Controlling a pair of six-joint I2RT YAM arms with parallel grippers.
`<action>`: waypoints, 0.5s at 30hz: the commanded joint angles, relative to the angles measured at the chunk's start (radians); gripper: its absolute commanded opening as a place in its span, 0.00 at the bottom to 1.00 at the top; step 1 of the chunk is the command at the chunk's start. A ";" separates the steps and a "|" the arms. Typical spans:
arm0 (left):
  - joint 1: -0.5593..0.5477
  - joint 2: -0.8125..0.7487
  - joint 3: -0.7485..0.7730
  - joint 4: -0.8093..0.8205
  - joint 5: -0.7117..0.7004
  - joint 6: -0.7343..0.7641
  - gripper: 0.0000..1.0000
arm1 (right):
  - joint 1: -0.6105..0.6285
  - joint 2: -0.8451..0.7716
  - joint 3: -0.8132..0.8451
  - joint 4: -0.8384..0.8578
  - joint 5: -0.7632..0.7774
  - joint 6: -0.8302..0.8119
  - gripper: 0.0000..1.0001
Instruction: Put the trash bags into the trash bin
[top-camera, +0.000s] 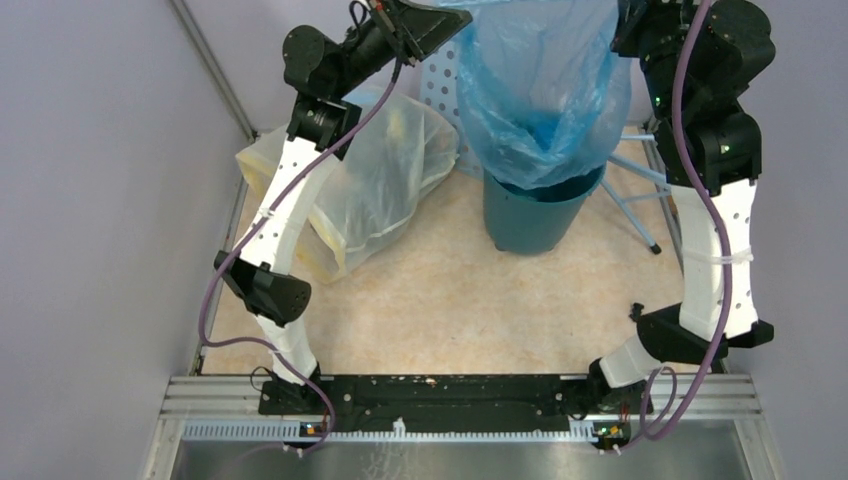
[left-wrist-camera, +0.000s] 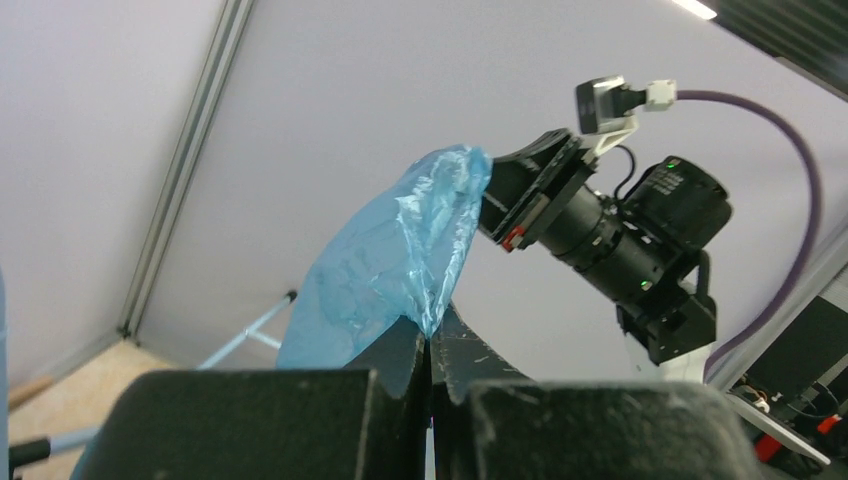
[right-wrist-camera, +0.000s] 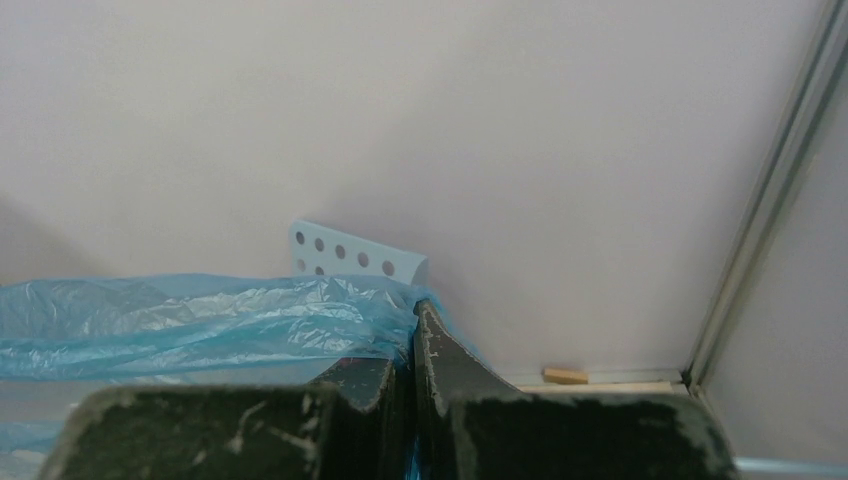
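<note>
Left wrist view shows the left claw (left-wrist-camera: 430, 345) pinched tight on one edge of the single blue bag (left-wrist-camera: 390, 260), while the right wrist view shows the right claw (right-wrist-camera: 412, 330) clamped on another edge, with one perforated panel (right-wrist-camera: 355, 258) behind. Only the top view shows the bag's lower end dipping into the mouth of the one teal bin (top-camera: 530, 220) standing on the bench (top-camera: 450, 290), with one large whitish bag (top-camera: 385, 180) lying beside it on the left arm's side.

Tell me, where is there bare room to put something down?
Free: the bare tabletop between the trash bin and the arms' base rail. Crowded at back: whitish bag left, trash bag centre, stand legs right.
</note>
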 joint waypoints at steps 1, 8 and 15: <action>-0.002 0.034 0.075 0.098 -0.018 -0.042 0.00 | -0.008 0.038 0.064 0.034 -0.065 0.027 0.00; -0.010 -0.009 -0.099 0.117 0.011 -0.057 0.00 | -0.012 -0.022 -0.051 0.035 -0.067 0.039 0.00; -0.040 -0.090 -0.269 0.149 0.013 -0.044 0.00 | -0.011 -0.090 -0.126 0.009 -0.099 0.071 0.00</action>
